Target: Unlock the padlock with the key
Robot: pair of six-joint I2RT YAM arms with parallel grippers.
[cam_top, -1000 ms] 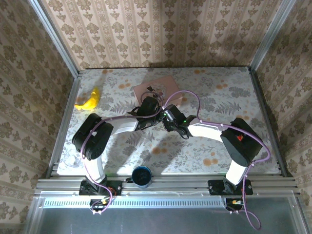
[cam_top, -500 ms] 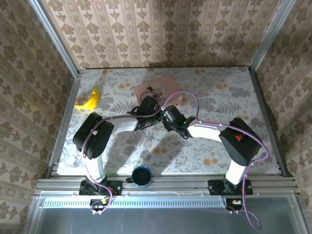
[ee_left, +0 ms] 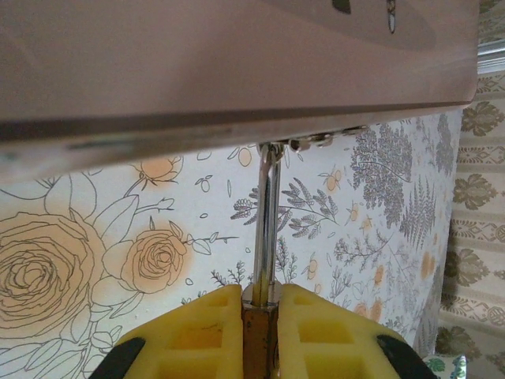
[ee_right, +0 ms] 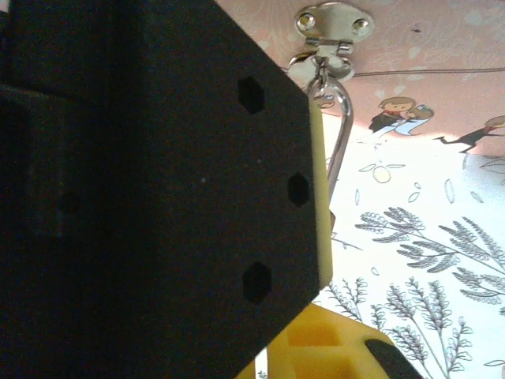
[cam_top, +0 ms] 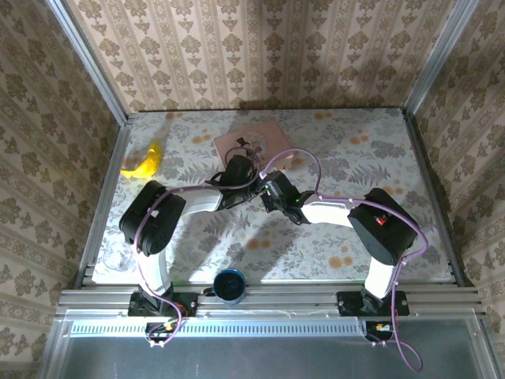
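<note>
The padlock is hooked by its thin shackle through the metal clasp on the pink box, over the flowered table. My left pincer pinches the padlock's body between 2 yellow fingers. My right pincer, just beside it, is pressed together. Whether it grips anything I cannot tell.

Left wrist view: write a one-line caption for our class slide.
Left gripper shut on the padlock, its shackle hooked into the hasp on the pink box, over the floral tablecloth.
</note>
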